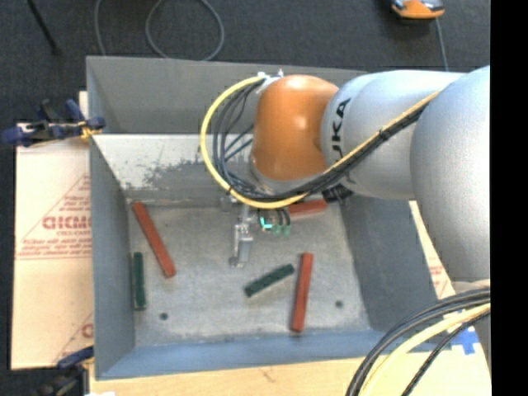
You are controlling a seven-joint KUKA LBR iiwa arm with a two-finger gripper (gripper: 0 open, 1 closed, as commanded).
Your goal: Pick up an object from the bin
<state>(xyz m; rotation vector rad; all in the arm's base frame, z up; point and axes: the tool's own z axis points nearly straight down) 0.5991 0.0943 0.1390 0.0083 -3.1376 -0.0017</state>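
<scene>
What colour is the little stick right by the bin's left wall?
That stick is dark green; the camera view shows it best.

Three red sticks (153,239) (301,291) (307,208), two dark green sticks (138,280) (269,280).

The arm (412,130) reaches in from the right, elbow high. Its orange wrist cover (289,126) faces up, ringed by a yellow cable (205,139). Below it, the gripper (240,250) points straight down.

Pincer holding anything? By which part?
Nothing visible in the pincer; it hangs over the bin floor, up-left of the middle green stick.
</scene>
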